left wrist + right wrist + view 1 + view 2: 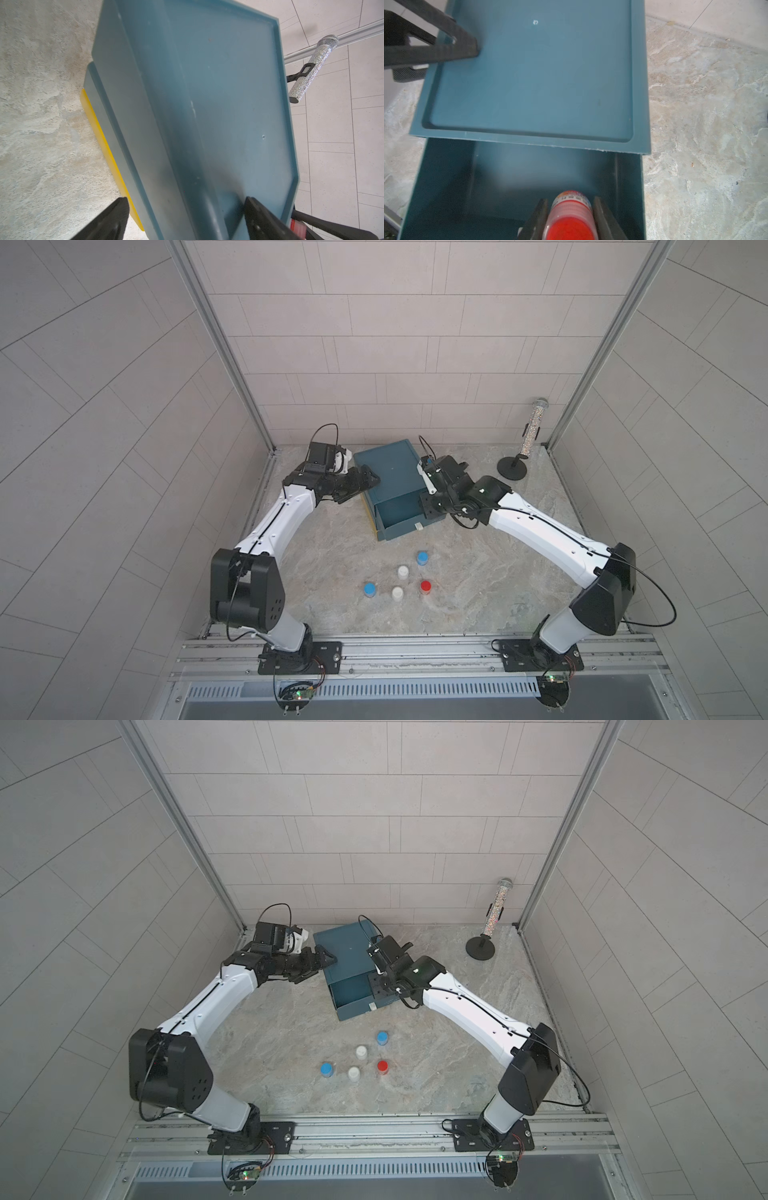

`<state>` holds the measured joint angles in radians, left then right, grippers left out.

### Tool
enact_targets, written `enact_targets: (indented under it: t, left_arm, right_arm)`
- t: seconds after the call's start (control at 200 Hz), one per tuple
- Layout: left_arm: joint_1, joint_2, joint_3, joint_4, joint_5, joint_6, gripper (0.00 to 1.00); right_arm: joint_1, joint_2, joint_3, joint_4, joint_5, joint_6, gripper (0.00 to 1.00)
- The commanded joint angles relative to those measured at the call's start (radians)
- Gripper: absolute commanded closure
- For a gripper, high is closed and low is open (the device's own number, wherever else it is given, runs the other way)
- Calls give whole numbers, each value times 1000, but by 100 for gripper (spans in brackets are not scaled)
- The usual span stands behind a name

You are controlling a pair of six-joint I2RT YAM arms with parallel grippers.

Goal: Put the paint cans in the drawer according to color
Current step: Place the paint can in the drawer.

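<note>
1. While you are holding the red paint can (569, 216) clamped between the jaws of the right gripper (570, 200), the open blue drawer (446, 176) is lying straight ahead of the fingertips. Its floor is sitting beyond the can's far end, and the coming release is turning on that line.
2. You are carrying the can with its long axis running along the fingers, red cap facing back toward the wrist and base leading into the drawer. Judging by this, the can is likely heading in base-first.
3. You are working with the nearer arm. The can is hanging off-centre in the drawer, closer to the wall on the side away from the left gripper (185, 199), so most of the free floor is lying toward that gripper.
4. You are keeping the left gripper's jaws apart, straddling the left edge of the cabinet (539, 83), one finger on its top and one beside it. Whether they are pressing, you cannot tell.
5. You are looking at a stubby clear jar showing red through its wall, with a printed band near the base.
6. You are leaving five cans on the near side of the right gripper on the tabletop (478, 593), well apart from the drawer: blue (422, 558), white (402, 571), red (425, 586), white (397, 593) and blue (369, 589).
</note>
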<state>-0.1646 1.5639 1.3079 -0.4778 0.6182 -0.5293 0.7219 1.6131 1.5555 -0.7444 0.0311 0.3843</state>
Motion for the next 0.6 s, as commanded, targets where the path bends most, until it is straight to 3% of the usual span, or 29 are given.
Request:
enact_targets:
  t: [0.0, 0.225, 0.355, 0.595]
  left_arm:
    - [-3, 18, -6, -50, -7, -1, 7]
    - [-3, 16, -5, -50, -6, -1, 7]
    - [-3, 19, -5, -50, -6, -1, 7]
    - [-3, 20, -6, -50, -9, 0, 7]
  right_arm:
    - [7, 21, 5, -7, 26, -37, 90]
    - [8, 30, -12, -3, 28, -39, 87]
    - [8, 24, -11, -3, 42, -30, 64]
    - [8, 4, 31, -34, 58, -25, 47]
